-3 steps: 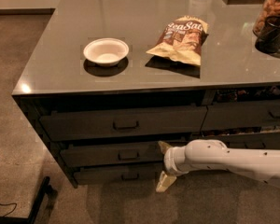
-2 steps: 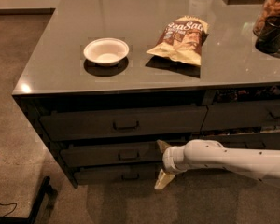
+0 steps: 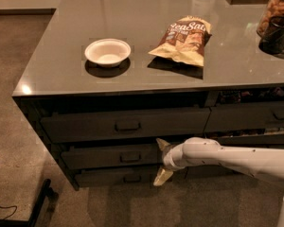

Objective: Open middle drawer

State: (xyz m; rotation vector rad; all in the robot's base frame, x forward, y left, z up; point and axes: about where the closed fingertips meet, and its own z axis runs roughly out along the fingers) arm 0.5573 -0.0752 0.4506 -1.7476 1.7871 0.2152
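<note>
3 drawers stack under the left part of the counter (image 3: 61,46); the middle drawer (image 3: 99,157) is the mid-height front, its small pull (image 3: 130,158) at centre, and it looks not yet drawn out; the gripper (image 3: 162,161) hangs at the right end of that front, right of the pull, its fingers (image 3: 162,144) spread one above the other and holding nothing; to do this well, slide left until they bracket the pull, close firmly, then draw straight toward the near side, level (the bowl (image 3: 107,52) and chip bag (image 3: 184,39) up top are no concern).
</note>
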